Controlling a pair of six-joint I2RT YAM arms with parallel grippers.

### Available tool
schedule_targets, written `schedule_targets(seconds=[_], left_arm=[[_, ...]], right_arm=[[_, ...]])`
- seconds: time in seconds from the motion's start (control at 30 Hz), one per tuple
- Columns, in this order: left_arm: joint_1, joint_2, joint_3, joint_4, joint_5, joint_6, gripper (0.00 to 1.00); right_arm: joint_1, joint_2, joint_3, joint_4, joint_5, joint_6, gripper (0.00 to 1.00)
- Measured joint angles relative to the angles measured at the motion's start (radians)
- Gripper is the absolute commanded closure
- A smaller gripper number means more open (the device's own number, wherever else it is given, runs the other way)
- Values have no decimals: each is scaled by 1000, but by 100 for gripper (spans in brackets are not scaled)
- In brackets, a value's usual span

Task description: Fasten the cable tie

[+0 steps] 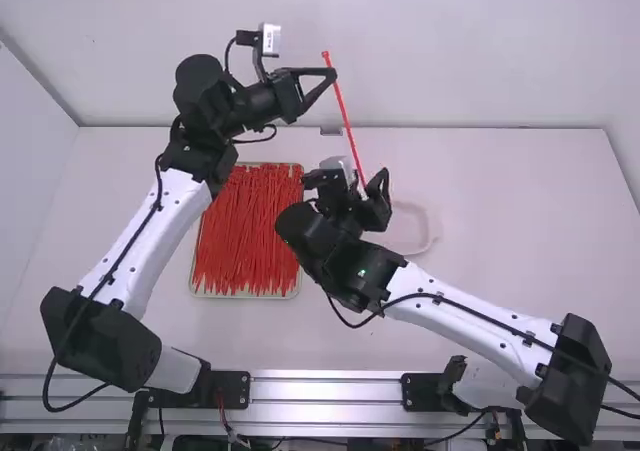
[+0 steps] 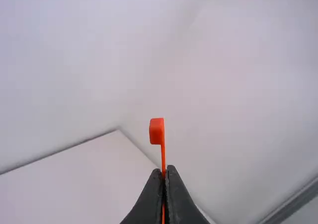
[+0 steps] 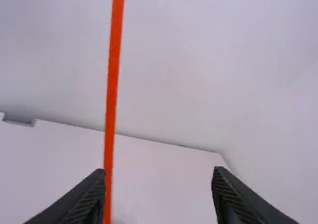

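White table (image 1: pixel 520 201) and bare walls: one red cable tie (image 1: pixel 345 121) held aloft, still straight and unfastened.
Left gripper (image 1: pixel 328 71) is clamped tight on the strap just below the tie's square head (image 2: pixel 156 130), which pokes out past the fingertips. From there the strap slants down into the wide-open right gripper (image 1: pixel 358 183), running close along one finger (image 3: pixel 97 189); whether it touches I cannot tell, and nothing is pinched there. So the pick-up looks done. Gripping the tail, bending it round, threading the head and pulling tight all remain. Below the left arm, a tray (image 1: pixel 245 293) of spare red ties lies on the table; beside the right gripper sits a pale shallow dish. Neither seems to obstruct.
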State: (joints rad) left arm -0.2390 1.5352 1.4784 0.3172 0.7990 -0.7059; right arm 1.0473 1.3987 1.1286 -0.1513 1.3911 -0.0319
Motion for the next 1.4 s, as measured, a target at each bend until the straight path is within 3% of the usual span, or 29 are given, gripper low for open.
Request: schedule_targets(seconds=[0.23,0.43,0.63,1.0,1.4], left_arm=[[46,0,0,-20,0,1,98],[78,0,0,-69,0,34,98],[78,0,0,-82,12,88,98],[109,0,0,-108,95,204,99],[151,0,0,-109,270,314,98]], right_arm=[[0,0,0,104,-115,-39,19],[0,0,0,252,-229,-144,14],[-25,0,1,302,-319,-207,11],[-194,-81,2,130,-669,-190,9],[-469,-165,2,31,-1357,-181,3]])
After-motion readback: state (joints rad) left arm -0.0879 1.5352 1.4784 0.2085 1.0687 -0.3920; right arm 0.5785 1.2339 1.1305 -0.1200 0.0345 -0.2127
